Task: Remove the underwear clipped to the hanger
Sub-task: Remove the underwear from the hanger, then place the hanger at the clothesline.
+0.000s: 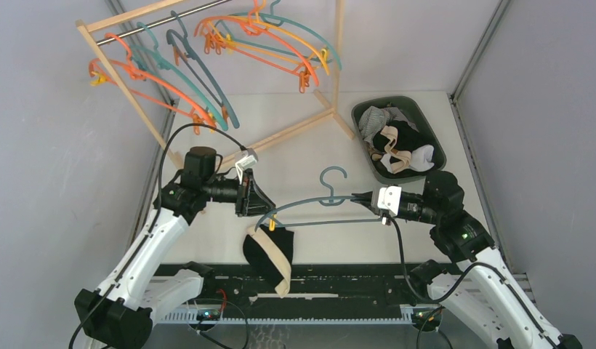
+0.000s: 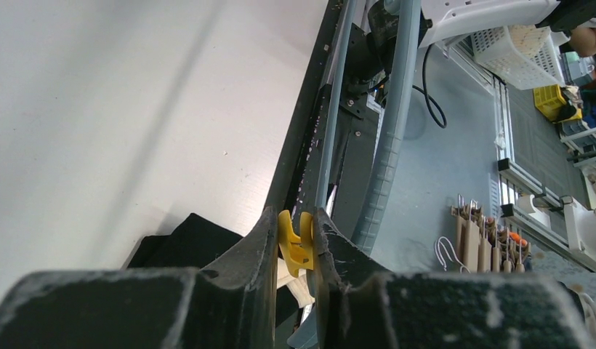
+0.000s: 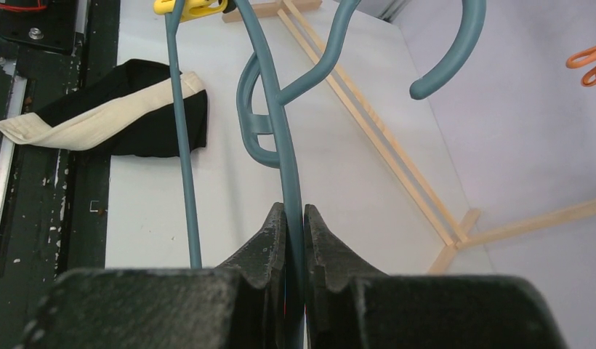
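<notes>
Hanger (image 1: 317, 199) (image 3: 284, 145): teal, held level above the table (image 1: 309, 156) between the two arms, its hook pointing away from the bases.
Left jaws: closed on the yellow clip (image 1: 272, 227) (image 2: 295, 243) at the hanger's left end, one finger on each side of it.
Right jaws: closed tight on the hanger's right arm, no gap showing.
Underwear (image 1: 270, 254) (image 3: 135, 120): one black brief with a cream waistband, directly below the clip at the table's near edge and partly over the black rail. The clip does not grip it.
Bin (image 1: 438, 145): dark green, at the far right of the table, holding mixed garments.
Rack (image 1: 339, 58): wooden, at the far side, carrying orange and teal hangers (image 1: 266, 36).
</notes>
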`<state>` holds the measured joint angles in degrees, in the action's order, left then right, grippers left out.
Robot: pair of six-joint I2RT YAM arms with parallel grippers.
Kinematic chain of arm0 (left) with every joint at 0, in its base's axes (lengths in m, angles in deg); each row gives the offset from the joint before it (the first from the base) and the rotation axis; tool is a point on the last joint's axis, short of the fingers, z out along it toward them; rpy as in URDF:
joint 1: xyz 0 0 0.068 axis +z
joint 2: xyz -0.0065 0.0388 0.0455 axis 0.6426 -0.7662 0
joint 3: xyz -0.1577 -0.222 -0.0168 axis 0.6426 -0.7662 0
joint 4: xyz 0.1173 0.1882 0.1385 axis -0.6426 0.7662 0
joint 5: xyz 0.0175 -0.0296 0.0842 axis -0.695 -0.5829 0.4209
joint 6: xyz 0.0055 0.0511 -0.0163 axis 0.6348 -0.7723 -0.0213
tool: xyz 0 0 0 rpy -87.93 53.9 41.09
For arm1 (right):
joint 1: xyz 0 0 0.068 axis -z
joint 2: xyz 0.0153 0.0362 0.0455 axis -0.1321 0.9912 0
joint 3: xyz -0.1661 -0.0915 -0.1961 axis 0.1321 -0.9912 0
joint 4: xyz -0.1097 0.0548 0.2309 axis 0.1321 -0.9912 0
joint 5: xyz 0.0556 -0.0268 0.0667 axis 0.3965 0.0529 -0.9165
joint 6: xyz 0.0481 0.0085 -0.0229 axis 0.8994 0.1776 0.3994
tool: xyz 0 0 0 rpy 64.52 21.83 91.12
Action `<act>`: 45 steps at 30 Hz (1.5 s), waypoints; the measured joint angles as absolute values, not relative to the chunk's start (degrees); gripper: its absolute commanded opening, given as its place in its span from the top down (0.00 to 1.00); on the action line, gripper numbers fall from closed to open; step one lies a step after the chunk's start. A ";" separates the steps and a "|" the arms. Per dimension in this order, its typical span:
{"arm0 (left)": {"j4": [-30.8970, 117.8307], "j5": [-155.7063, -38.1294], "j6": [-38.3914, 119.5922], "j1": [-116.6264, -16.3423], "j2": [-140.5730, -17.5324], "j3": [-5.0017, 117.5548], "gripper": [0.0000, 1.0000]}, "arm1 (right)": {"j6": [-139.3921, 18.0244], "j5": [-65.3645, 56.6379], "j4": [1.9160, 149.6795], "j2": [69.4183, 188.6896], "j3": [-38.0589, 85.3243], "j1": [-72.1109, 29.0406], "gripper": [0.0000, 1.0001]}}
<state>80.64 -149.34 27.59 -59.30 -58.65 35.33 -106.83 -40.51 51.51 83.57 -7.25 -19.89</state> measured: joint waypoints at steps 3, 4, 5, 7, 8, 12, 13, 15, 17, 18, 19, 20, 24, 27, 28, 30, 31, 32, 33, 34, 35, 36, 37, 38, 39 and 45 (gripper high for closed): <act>80.47 -149.36 27.63 -59.30 -58.34 35.33 0.75 | -106.59 -40.14 52.41 83.63 -7.31 -20.00 1.00; 80.40 -149.41 27.65 -59.30 -58.12 35.33 0.72 | -106.48 -40.01 52.75 83.63 -7.31 -20.07 1.00; 80.40 -149.41 27.72 -59.30 -58.04 35.33 0.69 | -106.46 -39.88 53.08 83.63 -7.31 -20.18 1.00; 80.40 -149.47 27.96 -59.30 -57.75 35.33 0.66 | -106.41 -39.75 53.72 83.63 -7.36 -20.31 1.00; 80.40 -149.52 28.03 -59.30 -57.62 35.33 0.63 | -106.41 -39.68 53.98 83.61 -7.40 -20.33 1.00; 80.22 -149.78 27.92 -59.30 -57.10 35.33 0.54 | -106.00 -39.24 54.72 83.52 -7.62 -20.35 1.00; 80.20 -149.95 27.92 -59.32 -56.99 35.33 0.52 | -105.98 -39.20 54.98 83.52 -7.71 -20.35 1.00; 80.18 -150.24 27.90 -59.32 -56.90 35.33 0.50 | -105.98 -39.18 55.22 83.41 -7.86 -20.35 1.00; 80.18 -150.39 27.87 -59.32 -56.77 35.33 0.45 | -106.02 -39.24 55.25 83.15 -8.10 -20.37 1.00; 80.18 -150.39 27.79 -59.32 -56.68 35.33 0.42 | -106.04 -39.29 55.20 82.98 -8.21 -20.35 1.00; 80.18 -150.37 27.63 -59.32 -56.57 35.33 0.36 | -106.11 -39.38 55.16 82.87 -8.23 -20.35 1.00; 80.22 -150.33 27.28 -59.30 -56.38 35.33 0.31 | -106.20 -39.64 55.12 82.78 -8.23 -20.35 1.00; 80.71 -148.38 25.32 -59.27 -55.15 35.94 0.22 | -107.27 -41.04 53.63 82.71 -8.23 -20.35 1.00; 80.38 -144.36 24.05 -59.21 -53.73 38.76 0.19 | -108.60 -41.85 51.90 82.93 -8.23 -20.33 1.00; 79.72 -142.41 23.74 -59.19 -52.81 39.94 0.18 | -109.13 -41.82 51.31 83.11 -8.23 -20.35 1.00; 78.67 -139.66 23.33 -59.19 -51.28 41.89 0.18 | -110.09 -41.82 50.35 83.70 -8.23 -20.35 1.00; 78.19 -138.83 23.09 -59.19 -50.67 42.96 0.18 | -110.35 -41.82 49.89 84.00 -8.23 -20.35 1.00; 77.89 -138.57 22.80 -59.19 -50.32 43.92 0.18 | -110.65 -41.82 49.37 84.35 -8.23 -20.35 1.00; 77.93 -138.85 22.34 -59.19 -50.23 44.92 0.18 | -110.92 -41.80 49.10 84.57 -8.23 -20.35 1.00; 78.13 -139.46 22.02 -59.19 -50.23 45.62 0.18 | -111.18 -41.80 48.86 84.83 -8.23 -20.35 1.00; 78.63 -140.38 21.71 -59.25 -50.23 46.10 0.18 | -111.29 -41.82 48.76 85.01 -8.23 -20.37 1.00; 79.31 -141.36 21.21 -59.38 -50.23 46.30 0.18 | -111.40 -41.82 48.71 85.29 -8.21 -20.37 1.00; 80.29 -141.93 20.62 -59.71 -50.23 46.30 0.18 | -111.46 -41.85 48.71 85.51 -8.15 -20.37 1.00; 81.60 -142.37 19.96 -60.26 -50.39 46.24 0.18 | -111.46 -41.87 48.73 85.80 -7.99 -20.37 1.00; 82.74 -142.63 19.26 -61.00 -50.43 46.08 0.19 | -111.44 -41.93 48.73 85.99 -7.77 -20.37 1.00; 86.17 -142.87 16.92 -64.78 -50.52 41.69 0.26 | -110.37 -43.07 50.46 86.54 -6.64 -20.70 1.00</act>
